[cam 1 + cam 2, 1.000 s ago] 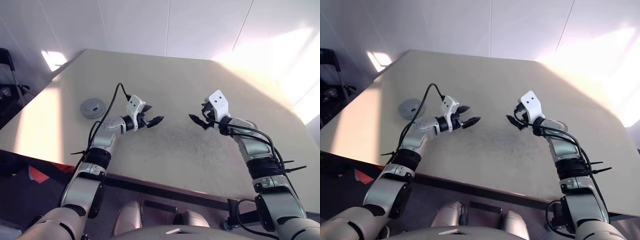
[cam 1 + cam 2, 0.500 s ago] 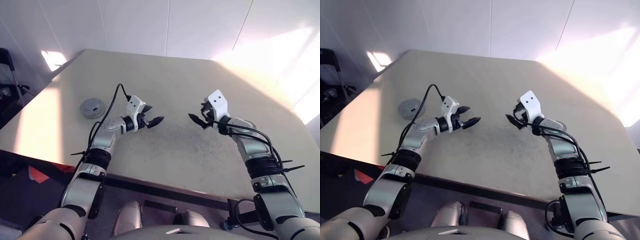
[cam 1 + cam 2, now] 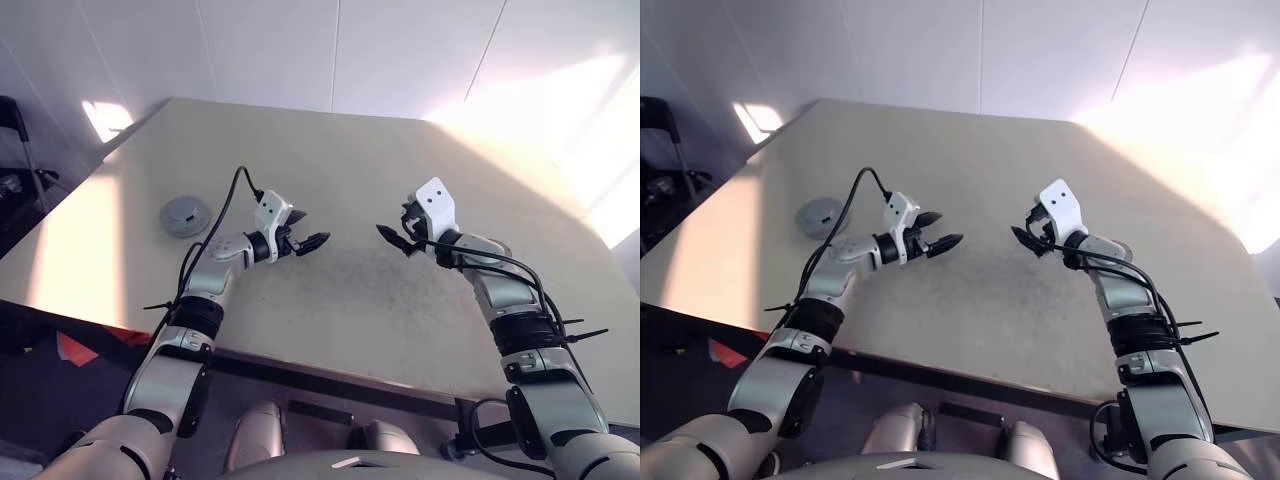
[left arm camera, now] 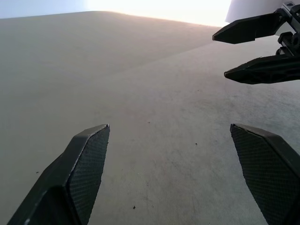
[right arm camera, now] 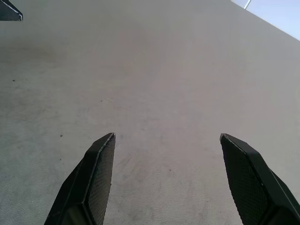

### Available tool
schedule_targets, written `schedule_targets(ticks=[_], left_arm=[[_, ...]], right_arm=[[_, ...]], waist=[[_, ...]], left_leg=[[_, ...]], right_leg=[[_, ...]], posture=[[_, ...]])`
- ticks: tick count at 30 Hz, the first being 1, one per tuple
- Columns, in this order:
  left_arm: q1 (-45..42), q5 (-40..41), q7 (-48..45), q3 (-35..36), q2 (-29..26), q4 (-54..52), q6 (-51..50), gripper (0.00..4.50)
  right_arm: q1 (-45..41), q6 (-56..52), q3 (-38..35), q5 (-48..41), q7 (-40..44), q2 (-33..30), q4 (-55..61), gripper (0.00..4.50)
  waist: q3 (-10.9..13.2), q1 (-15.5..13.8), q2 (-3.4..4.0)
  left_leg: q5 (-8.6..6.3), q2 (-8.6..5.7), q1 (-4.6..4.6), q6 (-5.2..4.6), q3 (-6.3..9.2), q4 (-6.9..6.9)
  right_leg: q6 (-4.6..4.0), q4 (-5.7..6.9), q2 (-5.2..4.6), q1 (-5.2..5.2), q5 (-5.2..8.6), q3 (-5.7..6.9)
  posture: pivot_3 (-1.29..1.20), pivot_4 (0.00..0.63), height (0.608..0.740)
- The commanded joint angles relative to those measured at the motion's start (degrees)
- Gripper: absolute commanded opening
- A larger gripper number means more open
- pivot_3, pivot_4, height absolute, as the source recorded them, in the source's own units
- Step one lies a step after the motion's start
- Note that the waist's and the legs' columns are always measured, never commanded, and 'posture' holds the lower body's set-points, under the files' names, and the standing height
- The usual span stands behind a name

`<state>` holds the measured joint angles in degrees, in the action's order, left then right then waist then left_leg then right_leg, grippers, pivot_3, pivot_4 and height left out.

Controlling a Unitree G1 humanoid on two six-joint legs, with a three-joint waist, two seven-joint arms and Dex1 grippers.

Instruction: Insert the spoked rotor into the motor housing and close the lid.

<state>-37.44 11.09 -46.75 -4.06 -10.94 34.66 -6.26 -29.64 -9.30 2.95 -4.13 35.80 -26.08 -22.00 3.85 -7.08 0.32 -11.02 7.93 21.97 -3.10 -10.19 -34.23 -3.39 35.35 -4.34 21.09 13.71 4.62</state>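
A: Two grippers are raised over the middle of the wide beige table (image 3: 420,170), their tips turned toward each other with a bare stretch of tabletop between them. What state is each in?

B: Left gripper (image 3: 306,240), black two-fingered with a white housing block behind it: fingers spread wide, nothing between them. In its wrist view the two textured pads (image 4: 86,161) stand far apart with only table surface in the gap. Right gripper (image 3: 394,241), same build: fingers likewise parted and empty; its wrist view shows both pads (image 5: 98,178) well separated above plain tabletop.

A: Which of the task's parts can be located?

B: One flat round grey metal disc with a dark centre (image 3: 185,216) lies on the table toward its left edge, to the left of the left forearm and well apart from both grippers. It rests flat. Its details are too small to tell whether it is the lid alone or sits on something else.

A: Is anything touching that disc?

B: No. A black cable (image 3: 222,207) looping from the left wrist passes near it in the head view, but whether the cable reaches the disc cannot be told.

A: What else shows in the wrist views?

B: The left wrist view takes in the right gripper's two black fingertips (image 4: 255,28), spread, pointing back toward it.

A: What lies beyond the table?

B: White wall panels (image 3: 270,50) behind the far edge, and dark furniture (image 3: 15,190) beyond the left edge.
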Motion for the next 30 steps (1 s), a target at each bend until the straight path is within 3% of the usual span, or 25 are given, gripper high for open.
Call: schedule_targets(ticks=[1, 30], left_arm=[[-1.9, 0.0, -0.2, 0.6, -0.2, -0.9, 0.8, 4.34], [-3.2, -0.1, 0.0, 0.6, 0.5, 1.5, 2.8, 4.34]], right_arm=[[-1.3, 1.3, -1.2, 0.0, -0.6, 0.0, 0.8, 4.01], [-2.7, 2.8, -1.4, 0.2, -0.9, -0.4, -1.1, 4.01]], waist=[[0.0, 0.0, 0.00], [0.0, 0.0, 0.02]], left_leg=[[0.00, 0.00, 0.00, 0.00, 0.00, 0.00], [-0.01, 0.00, 0.04, -0.02, -0.01, 0.04]], right_leg=[[0.00, 0.00, 0.00, 0.00, 0.00, 0.00], [0.00, -0.05, 0.00, 0.04, 0.00, 0.00]], posture=[[0.00, 0.000, 0.740], [0.00, 0.000, 0.740]])
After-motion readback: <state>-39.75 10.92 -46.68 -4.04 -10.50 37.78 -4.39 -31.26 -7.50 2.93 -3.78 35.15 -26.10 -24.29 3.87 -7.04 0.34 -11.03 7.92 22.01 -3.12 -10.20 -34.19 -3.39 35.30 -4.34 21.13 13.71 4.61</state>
